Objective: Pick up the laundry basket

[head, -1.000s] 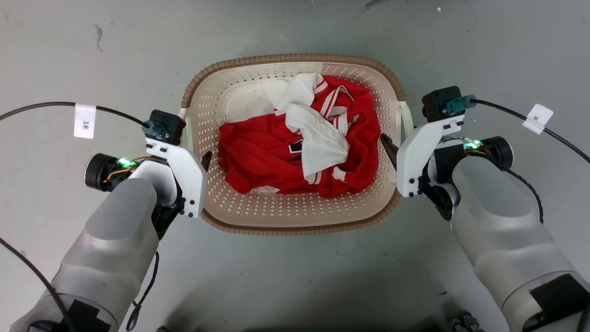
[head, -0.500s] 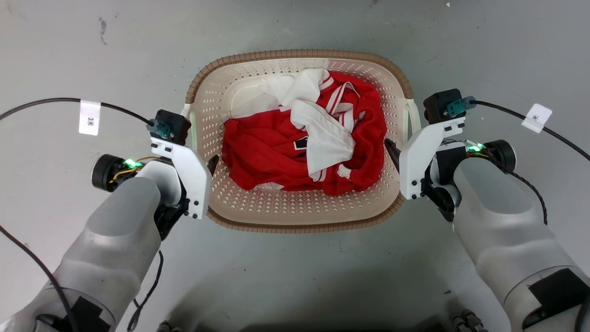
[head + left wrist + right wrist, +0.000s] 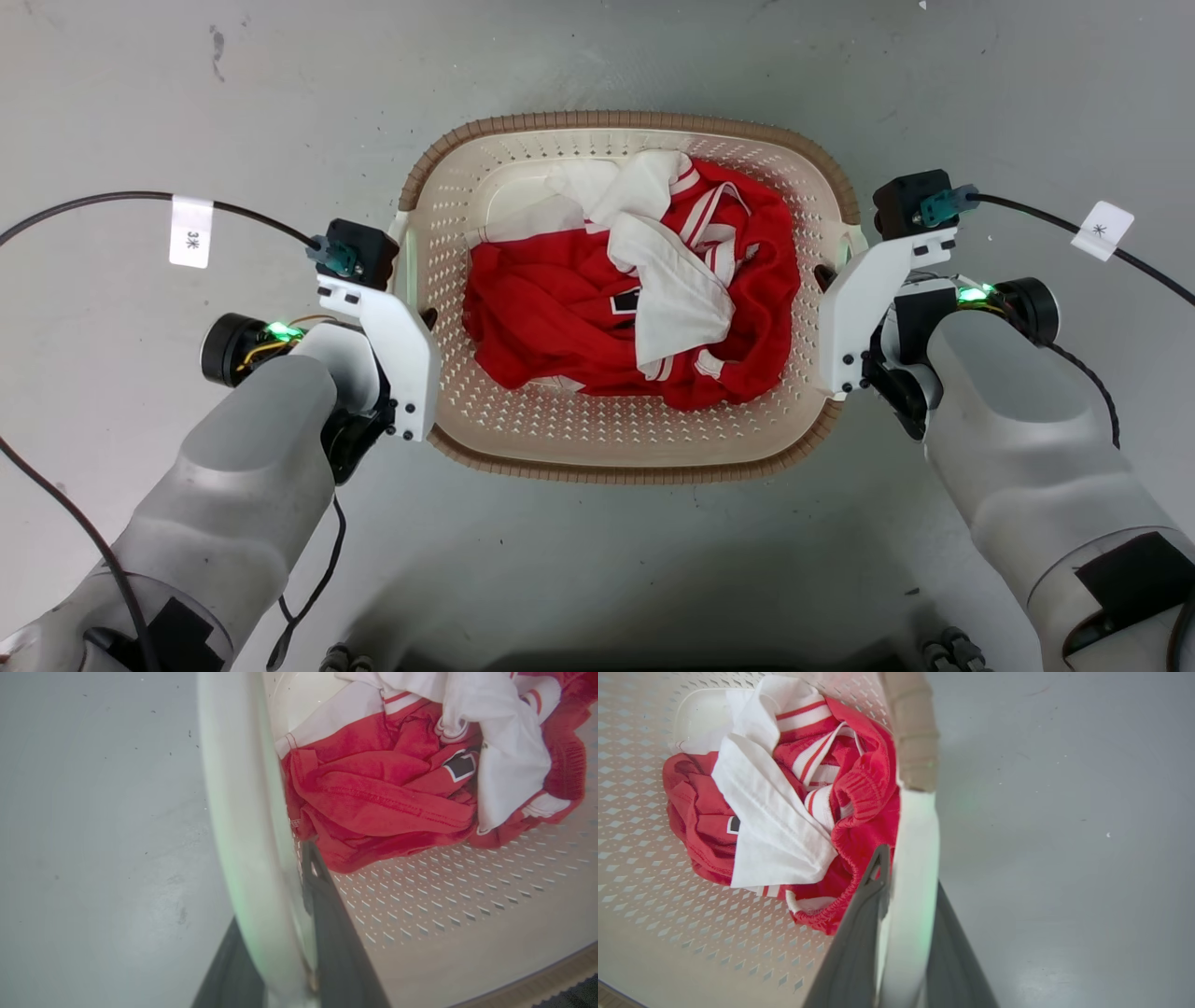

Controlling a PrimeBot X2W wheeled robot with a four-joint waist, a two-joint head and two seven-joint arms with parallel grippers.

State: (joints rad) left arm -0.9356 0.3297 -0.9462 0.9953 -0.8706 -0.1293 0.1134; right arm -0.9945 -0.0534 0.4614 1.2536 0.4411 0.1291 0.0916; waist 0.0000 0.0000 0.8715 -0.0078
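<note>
The laundry basket [image 3: 616, 467] is cream with perforated walls and a brown woven-look rim, and it stands on the grey floor between my arms. Red and white clothes [image 3: 635, 299] lie crumpled inside. My left gripper [image 3: 417, 314] is at its left side. In the left wrist view the white loop handle [image 3: 243, 812] runs between the two dark fingers of that gripper [image 3: 275, 891], which is shut on it. My right gripper [image 3: 827, 277] is at the right side. In the right wrist view the other white handle [image 3: 910, 826] is pinched by the right gripper [image 3: 910, 868].
Bare grey floor [image 3: 597, 579] surrounds the basket on all sides. A black cable with a white tag [image 3: 190, 231] arcs out to the left, and another tagged cable [image 3: 1102, 231] runs off to the right. Parts of my wheeled base [image 3: 943, 649] show at the bottom edge.
The camera has shifted, so the whole picture has moved. Both inner fingers have drawn closer to the basket's side walls, closing on the handles.
</note>
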